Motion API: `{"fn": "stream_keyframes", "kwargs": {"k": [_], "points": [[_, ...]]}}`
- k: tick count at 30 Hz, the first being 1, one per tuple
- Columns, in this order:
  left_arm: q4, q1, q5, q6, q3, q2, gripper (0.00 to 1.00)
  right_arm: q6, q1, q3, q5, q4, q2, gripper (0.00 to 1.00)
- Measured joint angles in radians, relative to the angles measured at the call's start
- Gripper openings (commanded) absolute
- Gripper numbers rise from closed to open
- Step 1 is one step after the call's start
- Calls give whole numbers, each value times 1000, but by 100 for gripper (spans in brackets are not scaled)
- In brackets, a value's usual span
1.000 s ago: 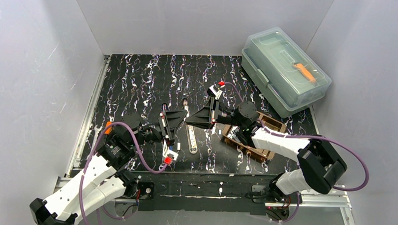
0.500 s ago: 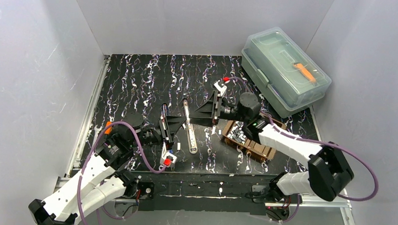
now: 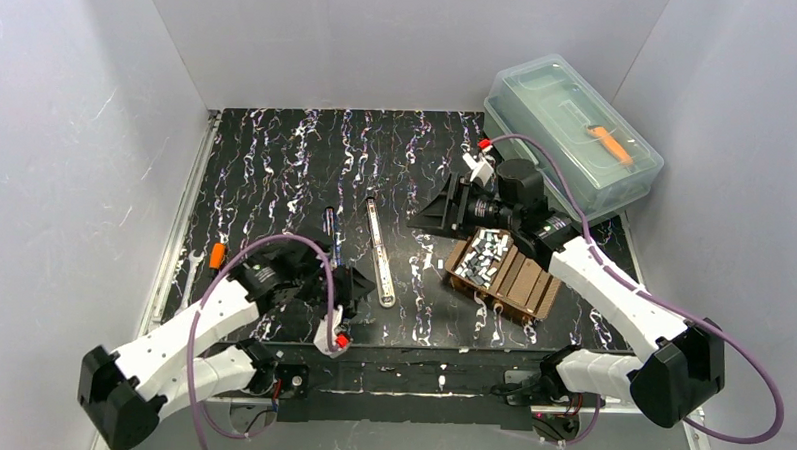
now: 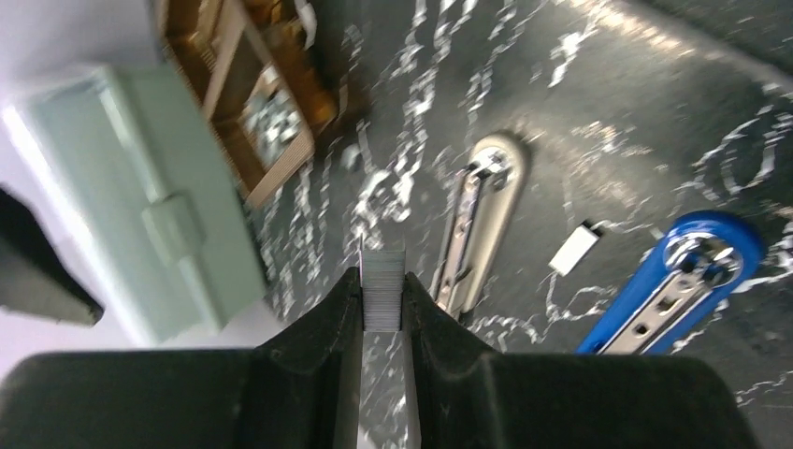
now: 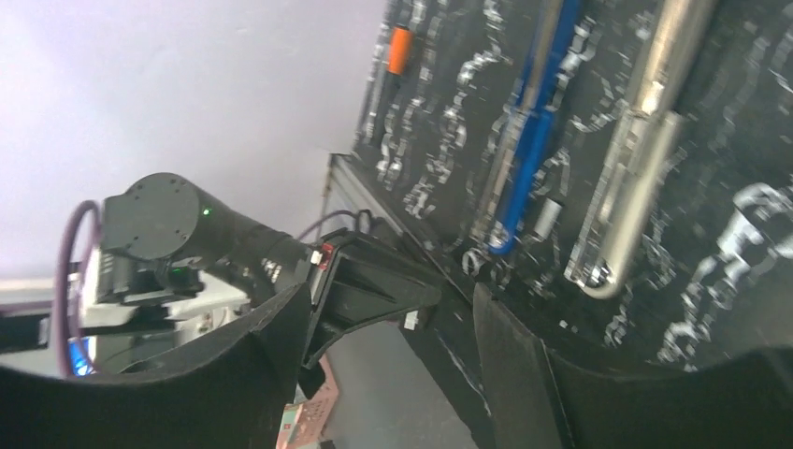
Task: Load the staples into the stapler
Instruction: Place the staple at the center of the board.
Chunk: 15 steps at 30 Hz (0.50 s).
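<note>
My left gripper (image 4: 382, 276) is shut on a short silvery strip of staples (image 4: 383, 301), held above the table near the front edge (image 3: 360, 287). Two staplers lie on the table, a silver one (image 3: 378, 256) beside a blue one (image 3: 329, 226); the left wrist view shows the silver one (image 4: 482, 220) just beyond the held strip and the blue one (image 4: 673, 285) to the right. More staples (image 3: 487, 254) fill one end of a brown wooden tray (image 3: 528, 286). My right gripper (image 3: 420, 218) hangs open and empty beside the tray (image 5: 393, 288).
A clear lidded plastic box (image 3: 573, 141) with an orange tool inside stands at the back right. An orange-handled tool (image 3: 216, 255) lies at the left edge of the mat. One small loose strip (image 4: 573, 248) lies between the two staplers.
The two grippers met over the silver stapler a second ago. The right gripper has opened and drawn back to the right; the left gripper has swung toward the near edge with the strip.
</note>
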Motion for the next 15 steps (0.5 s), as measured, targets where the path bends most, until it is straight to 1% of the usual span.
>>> {"fn": "stream_keyframes", "kwargs": {"k": [4, 8, 15], "points": [[-69, -66, -30, 53, 25, 119, 0, -60, 1, 0, 62, -129, 0, 72], [-104, -134, -62, 71, 68, 228, 0, -96, 1, 0, 121, -203, -1, 72], [-103, -259, -114, 84, 209, 472, 0, -154, -1, 0, 240, -320, -27, 72]]}}
